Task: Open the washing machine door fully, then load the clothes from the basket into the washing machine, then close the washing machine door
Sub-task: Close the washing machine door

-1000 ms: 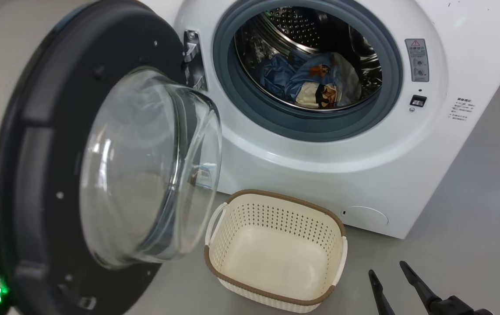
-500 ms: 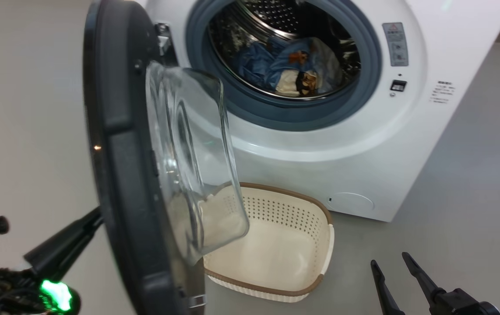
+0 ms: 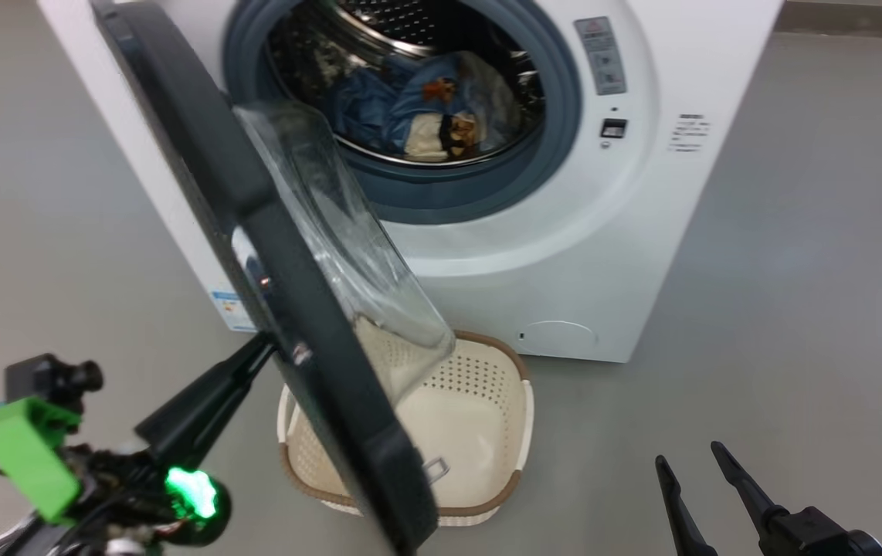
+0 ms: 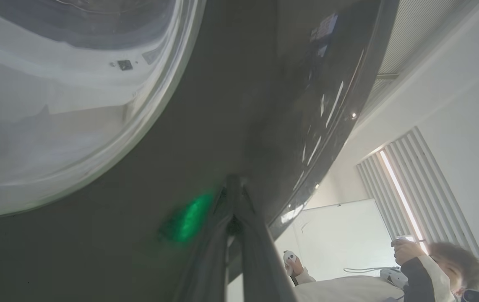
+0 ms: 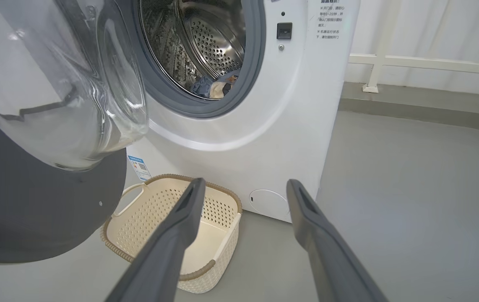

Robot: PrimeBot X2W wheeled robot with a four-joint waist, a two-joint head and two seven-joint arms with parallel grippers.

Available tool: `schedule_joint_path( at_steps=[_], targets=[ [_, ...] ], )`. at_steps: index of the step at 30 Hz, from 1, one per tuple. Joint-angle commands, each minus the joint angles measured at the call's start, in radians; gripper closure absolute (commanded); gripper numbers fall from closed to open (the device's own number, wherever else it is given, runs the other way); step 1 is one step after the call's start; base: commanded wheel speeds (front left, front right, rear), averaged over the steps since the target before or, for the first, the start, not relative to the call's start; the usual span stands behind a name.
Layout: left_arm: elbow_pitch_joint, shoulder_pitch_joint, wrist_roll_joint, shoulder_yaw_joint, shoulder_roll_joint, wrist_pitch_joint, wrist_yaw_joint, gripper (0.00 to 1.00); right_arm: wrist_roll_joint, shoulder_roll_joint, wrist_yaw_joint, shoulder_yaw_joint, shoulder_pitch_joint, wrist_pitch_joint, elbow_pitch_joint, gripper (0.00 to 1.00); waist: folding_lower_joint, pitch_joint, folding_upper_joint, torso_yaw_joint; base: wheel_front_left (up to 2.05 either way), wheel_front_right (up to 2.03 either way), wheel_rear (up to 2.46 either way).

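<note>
L jaws: left gripper [image 3: 263, 346] pinched shut, empty, tips against outer face of washing machine door [image 3: 201, 154].
Change: door swung from wide open to abt half shut; closing underway.
L arm: low, angled up-fwd.
Load: clothes [image 3: 410, 100] inside washing machine [image 3: 626, 232], past L tips.
Floor: basket [image 3: 522, 401] empty, btwn both jaws.
R jaws: right gripper [image 3: 686, 454] spread wide, empty.

One washing machine [image 3: 564, 255], one door [image 3: 194, 147], one basket [image 3: 480, 409].
</note>
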Motion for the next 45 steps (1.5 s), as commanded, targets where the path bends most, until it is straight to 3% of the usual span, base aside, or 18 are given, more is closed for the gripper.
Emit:
schedule_joint_path(
  at_steps=[1, 13, 18, 26, 45],
  targets=[
    [-0.013, -0.053, -0.007, -0.001, 0.007, -0.018, -0.018, 1.0, 0.005, -0.01, 0.002, 0.021, -0.039, -0.005, -0.027, 0.0, 0.0, 0.001, 0.0, -0.034, 0.0, 0.0, 0.0],
    [0.247, -0.24, 0.004, -0.243, 0.006, -0.29, -0.152, 1.0, 0.002, -0.01, 0.002, 0.044, -0.032, -0.005, -0.01, 0.0, 0.0, -0.035, 0.0, -0.084, 0.0, 0.0, 0.0],
    [0.496, -0.406, -0.003, -0.339, 0.006, -0.481, -0.21, 1.0, -0.007, -0.01, 0.002, 0.052, -0.025, -0.005, -0.005, 0.0, 0.0, -0.047, 0.0, -0.11, 0.0, 0.0, 0.0],
    [0.703, -0.553, -0.02, -0.418, 0.006, -0.613, -0.227, 1.0, -0.013, -0.01, 0.002, 0.089, -0.036, -0.005, 0.009, 0.0, 0.0, -0.054, 0.0, -0.151, 0.0, 0.0, 0.0],
    [0.861, -0.677, -0.026, -0.491, 0.006, -0.782, -0.228, 1.0, -0.022, -0.01, 0.002, 0.111, -0.052, -0.005, 0.024, 0.0, 0.0, -0.048, 0.0, -0.232, 0.0, 0.0, 0.0]
  ],
)
